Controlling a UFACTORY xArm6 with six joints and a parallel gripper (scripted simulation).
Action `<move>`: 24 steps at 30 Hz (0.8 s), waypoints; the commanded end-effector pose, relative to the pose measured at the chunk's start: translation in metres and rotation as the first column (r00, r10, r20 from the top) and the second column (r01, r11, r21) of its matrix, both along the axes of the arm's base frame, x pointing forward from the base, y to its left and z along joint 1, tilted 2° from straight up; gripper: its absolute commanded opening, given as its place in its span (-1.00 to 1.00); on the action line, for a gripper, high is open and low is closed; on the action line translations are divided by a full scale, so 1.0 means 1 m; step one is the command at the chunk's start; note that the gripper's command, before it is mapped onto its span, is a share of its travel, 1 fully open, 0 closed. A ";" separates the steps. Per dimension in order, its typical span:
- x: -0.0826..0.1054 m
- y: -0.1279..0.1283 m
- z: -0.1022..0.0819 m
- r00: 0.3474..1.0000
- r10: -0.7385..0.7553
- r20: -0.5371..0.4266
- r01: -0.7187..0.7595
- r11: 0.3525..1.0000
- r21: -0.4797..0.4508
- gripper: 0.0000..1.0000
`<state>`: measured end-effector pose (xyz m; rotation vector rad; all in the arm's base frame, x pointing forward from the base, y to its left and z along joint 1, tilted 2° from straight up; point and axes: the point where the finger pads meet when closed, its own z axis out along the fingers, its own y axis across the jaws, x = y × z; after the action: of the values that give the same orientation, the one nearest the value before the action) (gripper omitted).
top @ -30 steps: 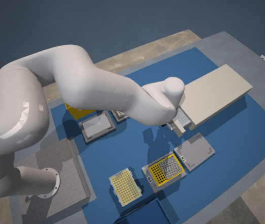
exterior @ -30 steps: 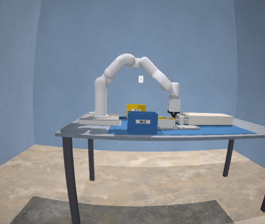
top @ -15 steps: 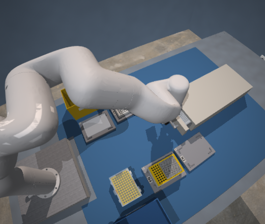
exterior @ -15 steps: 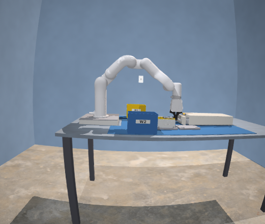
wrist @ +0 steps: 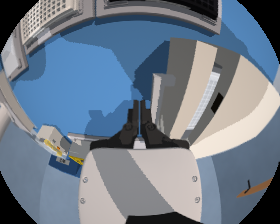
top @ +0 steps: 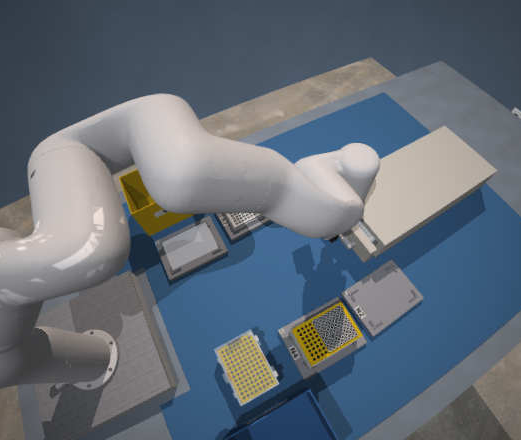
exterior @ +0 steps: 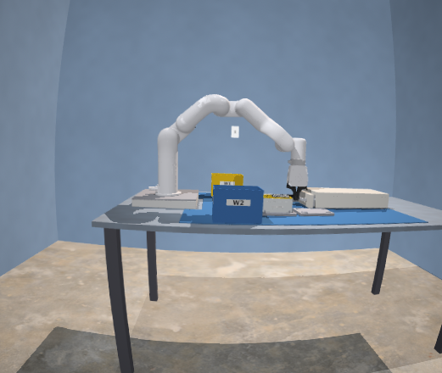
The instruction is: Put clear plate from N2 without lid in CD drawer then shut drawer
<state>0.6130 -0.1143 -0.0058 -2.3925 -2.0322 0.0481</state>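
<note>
The beige cooler CD (top: 427, 182) lies at the right of the blue mat. Its drawer (top: 364, 239) sticks out only a short way toward the arm's base, and a narrow strip of a clear plate (top: 368, 231) shows inside it. My gripper (top: 342, 239) is shut and empty, fingers pointing down, right against the drawer's front by the bar handle. It also shows in the side view (exterior: 295, 192) and in the wrist view (wrist: 140, 132), with the drawer front (wrist: 165, 106) just to the right of the fingertips. The work nest N2 (top: 382, 297) is empty. A small orange streak (wrist: 252, 188) shows at the wrist view's right edge.
Nest N4 (top: 323, 336) with a yellow and black rack sits beside N2. A yellow tip box (top: 247, 367) and the blue bin W2 (top: 287, 417) stand nearer the front. The yellow bin W1 (top: 147, 203), a lidded plate's nest (top: 191, 247) and another rack (top: 244, 220) lie under the arm.
</note>
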 end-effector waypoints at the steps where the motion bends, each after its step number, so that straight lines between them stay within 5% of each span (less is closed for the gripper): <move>1: 0.006 -0.001 0.002 1.000 0.000 0.005 0.000 1.000 -0.001 -1.00; 12: 0.024 -0.004 0.002 1.000 0.000 0.005 0.000 1.000 -0.001 -1.00; 24: 0.025 -0.004 0.002 1.000 0.000 0.005 0.000 1.000 -0.001 -1.00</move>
<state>0.6290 -0.1170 -0.0069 -2.3777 -2.0191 0.0734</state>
